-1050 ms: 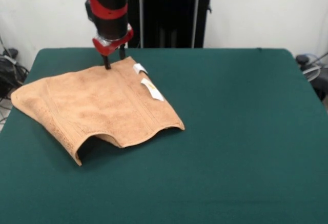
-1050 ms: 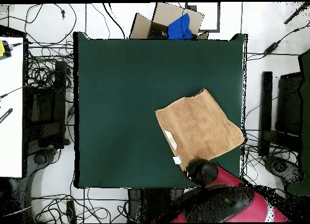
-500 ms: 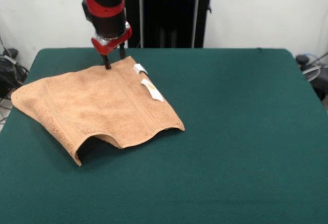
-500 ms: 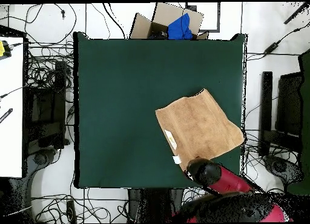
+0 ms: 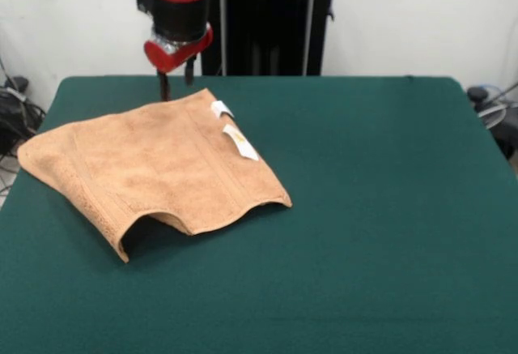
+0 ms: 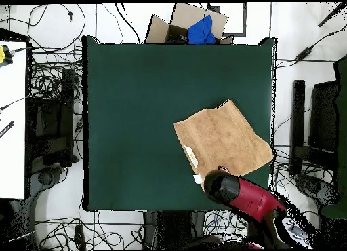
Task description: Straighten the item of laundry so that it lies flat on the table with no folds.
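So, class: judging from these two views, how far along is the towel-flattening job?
Done: most of the towel lies spread on the table. In hand: nothing; the gripper hangs open just above the far edge, apart from the cloth. Left: the near edge is humped and tucked under, so it needs pulling flat.

We see the bench filling the middle of the frame, dark green. The towel lies at its lower right, one corner reaching the right edge. Just below it, the red and black arm comes in from the lower right, covering the hand.
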Robot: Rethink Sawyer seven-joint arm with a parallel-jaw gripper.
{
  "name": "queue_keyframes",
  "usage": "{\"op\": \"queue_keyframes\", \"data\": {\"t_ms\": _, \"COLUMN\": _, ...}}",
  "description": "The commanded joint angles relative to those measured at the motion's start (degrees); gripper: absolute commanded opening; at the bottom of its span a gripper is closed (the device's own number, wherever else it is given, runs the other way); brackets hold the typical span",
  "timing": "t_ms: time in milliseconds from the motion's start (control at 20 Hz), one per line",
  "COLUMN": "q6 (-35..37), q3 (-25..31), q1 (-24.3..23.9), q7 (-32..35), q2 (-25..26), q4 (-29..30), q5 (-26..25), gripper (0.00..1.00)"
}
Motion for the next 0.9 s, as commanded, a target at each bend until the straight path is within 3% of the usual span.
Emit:
{"op": "queue_keyframes", "data": {"t_ms": 50, "q6": 10.0, "q3": -3.4, "q1": 3.7, "q7": 14.4, "q2": -5.6, "q4": -3.4, "q5": 1.2, "gripper": 1.0}}
{"op": "queue_keyframes", "data": {"t_ms": 300, "q6": 11.6, "q3": -3.3, "q1": 1.8, "q7": 11.1, "q2": -6.6, "q4": -6.1, "q5": -1.1, "gripper": 1.0}}
{"op": "queue_keyframes", "data": {"t_ms": 500, "q6": 10.8, "q3": 2.8, "q1": -3.7, "q7": 7.3, "q2": -5.8, "q4": -6.8, "q5": -1.3, "gripper": 1.0}}
{"op": "queue_keyframes", "data": {"t_ms": 650, "q6": 9.6, "q3": 8.6, "q1": -8.4, "q7": 4.9, "q2": -2.1, "q4": -7.5, "q5": -0.6, "gripper": 1.0}}
{"op": "queue_keyframes", "data": {"t_ms": 900, "q6": 11.4, "q3": 13.6, "q1": -10.9, "q7": 3.3, "q2": 2.8, "q4": -10.7, "q5": -0.8, "gripper": 1.0}}
